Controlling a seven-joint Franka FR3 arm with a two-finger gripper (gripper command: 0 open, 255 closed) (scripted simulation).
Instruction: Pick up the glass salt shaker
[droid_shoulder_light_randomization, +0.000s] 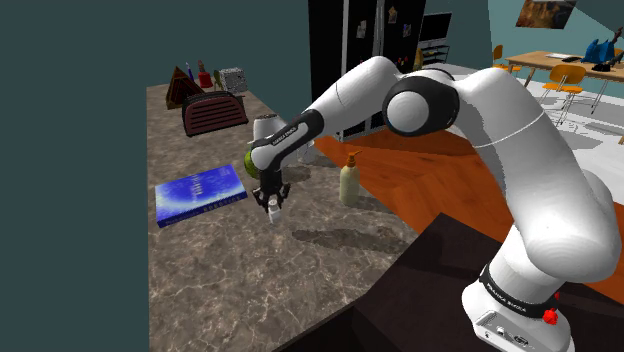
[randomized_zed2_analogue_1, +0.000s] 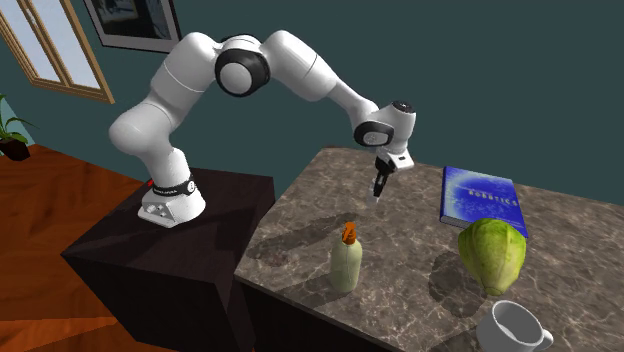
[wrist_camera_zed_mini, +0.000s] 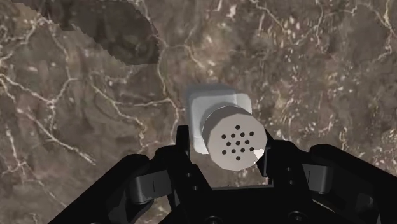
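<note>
Marble counter (droid_shoulder_light_randomization: 230, 290), brown with pale veins, spreads below the claw on every side. White arm (droid_shoulder_light_randomization: 520, 130) rises from the dark box stand (droid_shoulder_light_randomization: 420, 300) and reaches down to the claw (droid_shoulder_light_randomization: 273, 207), which hangs over the middle of the stone. A blue book (droid_shoulder_light_randomization: 200, 193) lies flat near the claw, to its left in the shoulder view. A green cabbage (randomized_zed2_analogue_1: 492, 255) sits close by; in the shoulder view it is partly hidden behind the forearm just above the claw. A dark red toaster (droid_shoulder_light_randomization: 213, 112) stands well beyond the claw, towards the far end of the counter. A pale bottle (droid_shoulder_light_randomization: 349, 180) with an orange top stands upright near the claw, to its right in the shoulder view. A white cup (randomized_zed2_analogue_1: 515, 328) sits further off than the cabbage. The claw is clenched on the salt shaker (wrist_camera_zed_mini: 232, 137), a clear square body under a grey cap pierced with holes, clasped between the two black fingers with the cap facing the wrist camera. Whether its base touches the stone I cannot tell.
</note>
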